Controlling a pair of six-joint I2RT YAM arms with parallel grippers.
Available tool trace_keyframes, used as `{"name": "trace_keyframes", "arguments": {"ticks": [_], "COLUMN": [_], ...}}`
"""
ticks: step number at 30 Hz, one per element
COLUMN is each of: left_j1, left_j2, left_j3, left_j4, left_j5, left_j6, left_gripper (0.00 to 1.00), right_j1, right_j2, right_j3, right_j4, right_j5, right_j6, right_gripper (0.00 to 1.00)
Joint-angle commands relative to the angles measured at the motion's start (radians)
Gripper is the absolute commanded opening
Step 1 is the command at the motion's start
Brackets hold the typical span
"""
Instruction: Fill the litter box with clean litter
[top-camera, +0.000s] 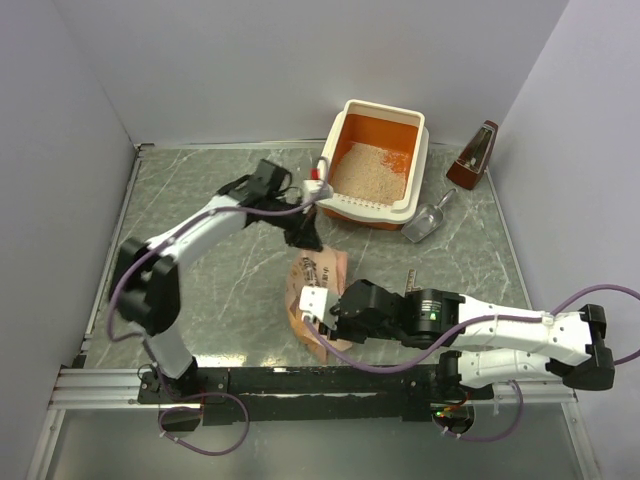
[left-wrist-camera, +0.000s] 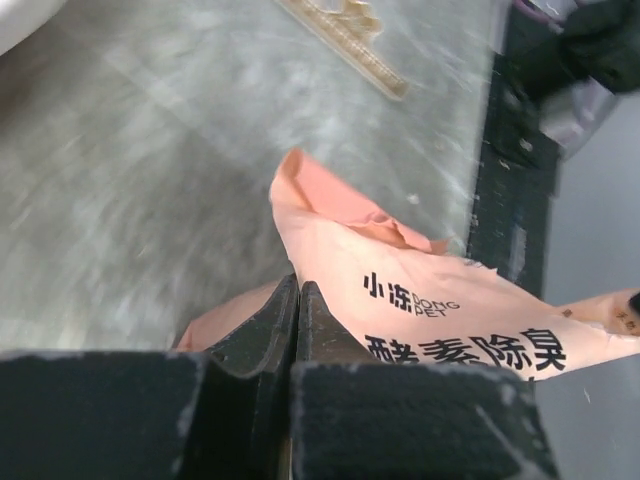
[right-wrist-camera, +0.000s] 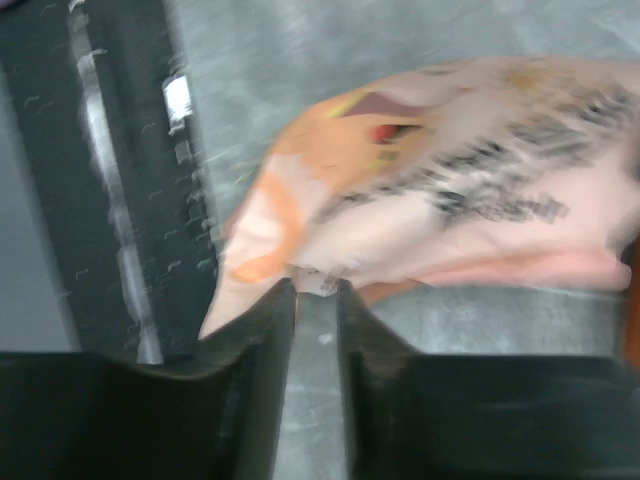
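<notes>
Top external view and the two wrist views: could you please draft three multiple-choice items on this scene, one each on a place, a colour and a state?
1. Where does the grey scoop lie?
A. On the table, right of the litter box
B. Inside the litter box
C. On the pink bag

2. What colour is the litter box inside?
A. Blue
B. Green
C. Orange

3. How is the left gripper?
A. Wide open over the litter box
B. Shut on the pink bag
C. Shut on the grey scoop

Answers:
1 A: the top view shows it on the tabletop beside the box's right wall.
2 C: orange shows around the clean litter.
3 B: the left wrist view shows its fingers closed, with pink film on both sides.
</notes>
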Motion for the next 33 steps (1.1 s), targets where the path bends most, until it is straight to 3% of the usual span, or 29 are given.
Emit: {"name": "trace_keyframes", "arguments": {"ticks": [1, 2, 5, 11, 15, 19, 22, 27, 33], "left_j1": [0.086, 0.111, 0.149, 0.2, 0.224, 0.243, 0.244, 0.247, 0.249], "left_j2": [-0.305, -0.335, -0.433, -0.626, -0.668, -0.659, -0.66, -0.706, -0.72], "left_j3": [-0.193, -0.256, -0.357, -0.673, -0.767, -0.821, -0.844, -0.868, -0.867], "left_j4": [0.513, 0.561, 0.707, 1.131, 1.249, 1.358, 1.392, 1.416, 1.419], "left_j5": [-0.077, -0.128, -0.215, -0.277, -0.242, -0.179, -0.163, -0.156, -0.125], "left_j6": [-0.228, -0.252, -0.323, -0.459, -0.52, -0.591, -0.605, -0.597, -0.608], "left_gripper": [0.01, 0.01, 0.01, 0.01, 0.01, 0.01, 0.01, 0.01, 0.01], "right_j1": [-0.024, -0.053, -0.103, -0.288, -0.421, -0.575, -0.648, -0.799, -0.871], "right_j2": [-0.057, -0.06, -0.06, 0.021, 0.075, 0.139, 0.201, 0.225, 0.268], "right_j3": [0.046, 0.058, 0.101, 0.221, 0.219, 0.2, 0.229, 0.181, 0.176], "right_j4": [0.13, 0.148, 0.182, 0.263, 0.387, 0.501, 0.463, 0.535, 0.576], "right_j5": [0.244, 0.257, 0.301, 0.191, 0.118, -0.095, -0.281, -0.685, -0.877], "right_j6": [0.053, 0.072, 0.104, 0.121, 0.126, 0.1, 0.067, 0.092, 0.122], "right_gripper": [0.49, 0.6, 0.75, 0.87, 0.99, 0.99, 0.99, 0.93, 0.92]}}
